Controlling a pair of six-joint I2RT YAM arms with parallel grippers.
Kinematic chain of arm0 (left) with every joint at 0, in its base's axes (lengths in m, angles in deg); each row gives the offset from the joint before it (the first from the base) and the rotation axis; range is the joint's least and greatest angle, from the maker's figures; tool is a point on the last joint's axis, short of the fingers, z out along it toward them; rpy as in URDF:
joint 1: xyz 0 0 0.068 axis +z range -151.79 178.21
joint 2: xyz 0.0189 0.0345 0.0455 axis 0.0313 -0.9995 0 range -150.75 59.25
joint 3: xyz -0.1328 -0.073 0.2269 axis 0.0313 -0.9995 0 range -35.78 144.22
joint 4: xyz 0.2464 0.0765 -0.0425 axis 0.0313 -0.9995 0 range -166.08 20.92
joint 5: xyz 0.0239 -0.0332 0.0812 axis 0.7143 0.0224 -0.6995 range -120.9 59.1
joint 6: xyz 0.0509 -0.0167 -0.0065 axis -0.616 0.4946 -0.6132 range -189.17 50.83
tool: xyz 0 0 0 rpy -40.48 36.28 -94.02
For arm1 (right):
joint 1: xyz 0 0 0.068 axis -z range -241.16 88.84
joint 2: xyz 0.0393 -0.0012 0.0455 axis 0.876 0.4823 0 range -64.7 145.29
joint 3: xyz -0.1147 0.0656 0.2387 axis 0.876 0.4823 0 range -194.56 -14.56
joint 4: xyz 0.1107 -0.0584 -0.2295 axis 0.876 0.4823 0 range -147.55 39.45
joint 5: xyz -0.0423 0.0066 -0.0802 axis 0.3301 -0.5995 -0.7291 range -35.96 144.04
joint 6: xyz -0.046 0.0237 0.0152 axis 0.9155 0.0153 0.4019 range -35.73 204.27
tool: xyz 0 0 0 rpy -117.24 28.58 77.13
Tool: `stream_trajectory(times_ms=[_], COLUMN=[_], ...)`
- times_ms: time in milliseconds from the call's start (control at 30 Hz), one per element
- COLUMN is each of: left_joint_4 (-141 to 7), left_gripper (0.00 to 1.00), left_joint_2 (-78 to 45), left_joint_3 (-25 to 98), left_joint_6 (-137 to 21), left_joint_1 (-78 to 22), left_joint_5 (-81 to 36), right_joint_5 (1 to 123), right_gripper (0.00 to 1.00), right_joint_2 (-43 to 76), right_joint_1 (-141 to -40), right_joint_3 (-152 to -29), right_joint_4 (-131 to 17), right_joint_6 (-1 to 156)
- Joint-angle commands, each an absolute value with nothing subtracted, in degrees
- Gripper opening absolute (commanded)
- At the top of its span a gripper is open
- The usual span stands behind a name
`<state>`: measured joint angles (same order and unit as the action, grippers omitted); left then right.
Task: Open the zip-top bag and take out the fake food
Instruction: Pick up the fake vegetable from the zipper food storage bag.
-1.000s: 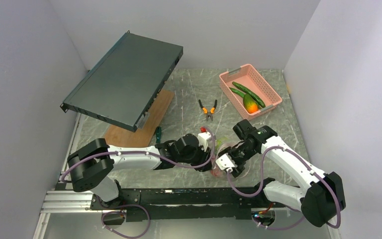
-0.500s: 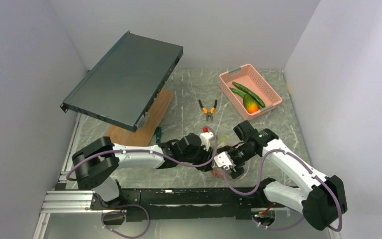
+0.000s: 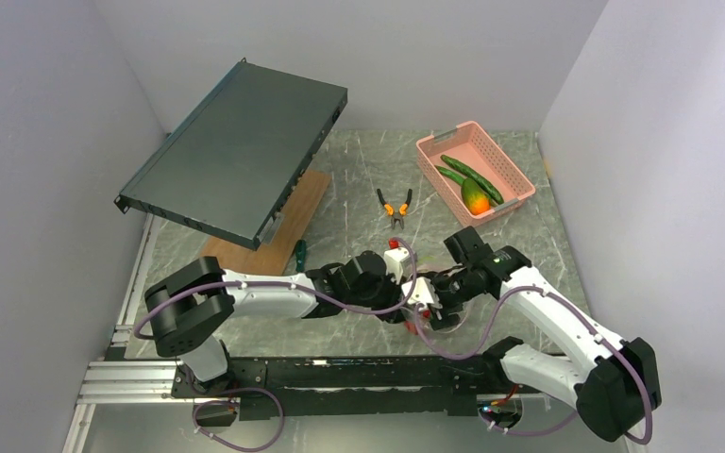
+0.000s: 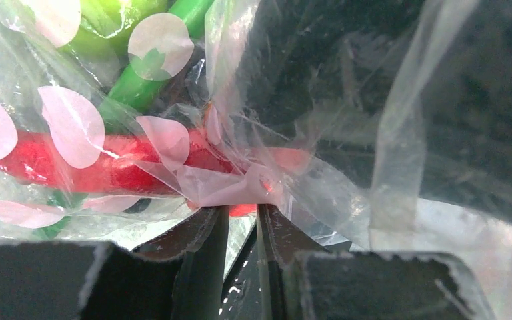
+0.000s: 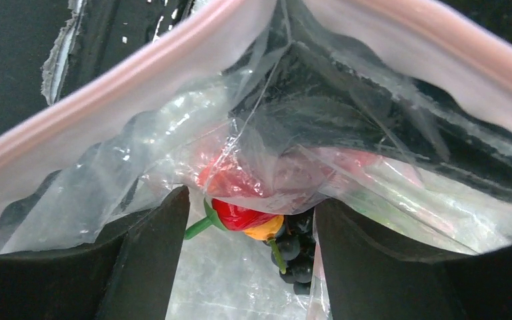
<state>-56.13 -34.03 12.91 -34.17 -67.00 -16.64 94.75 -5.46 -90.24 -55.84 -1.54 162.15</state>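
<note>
The zip-top bag (image 3: 450,322) hangs crumpled between both grippers at the table's near middle. My left gripper (image 4: 242,212) is shut on a bunched fold of its clear plastic (image 4: 347,167); red fake food (image 4: 53,163) and green fake food (image 4: 133,90) press against the film. My right gripper (image 5: 250,208) stands open inside the bag's mouth, with the pink zip strip (image 5: 107,113) arching over it. A small red piece (image 5: 240,215) and a dark grape bunch (image 5: 297,257) lie between its fingers, which are not closed on them. In the top view the left gripper (image 3: 397,281) and right gripper (image 3: 427,308) nearly meet.
A pink basket (image 3: 519,184) at the back right holds green cucumbers (image 3: 472,174) and a mango (image 3: 475,197). Orange-handled pliers (image 3: 396,206) lie mid-table. A dark flat panel (image 3: 236,151) leans over a wooden board (image 3: 288,222) at the left, with a green-handled tool (image 3: 298,253) beside it.
My right gripper has opened wider inside the bag's mouth. The left arm has edged slightly right, still holding the plastic.
</note>
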Motion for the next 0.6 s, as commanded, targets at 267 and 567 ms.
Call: stream_trajectory(times_ms=[267,567], left_joint_4=[-52.18,-54.18], left_gripper=[0.26,0.27], left_joint_2=[-32.25,-29.39], left_joint_3=[13.35,11.63], left_joint_6=[-33.82,-35.09], left_joint_1=[-67.27,-67.19], left_joint_5=[-15.81,-18.32], right_joint_5=[88.14,86.62], right_gripper=[0.48,0.39], right_joint_2=[-7.21,-6.95], right_joint_1=[-90.54,-90.49], right_joint_3=[-53.90,-53.30], right_joint_4=[-7.49,-9.65], right_joint_6=[156.76,153.80])
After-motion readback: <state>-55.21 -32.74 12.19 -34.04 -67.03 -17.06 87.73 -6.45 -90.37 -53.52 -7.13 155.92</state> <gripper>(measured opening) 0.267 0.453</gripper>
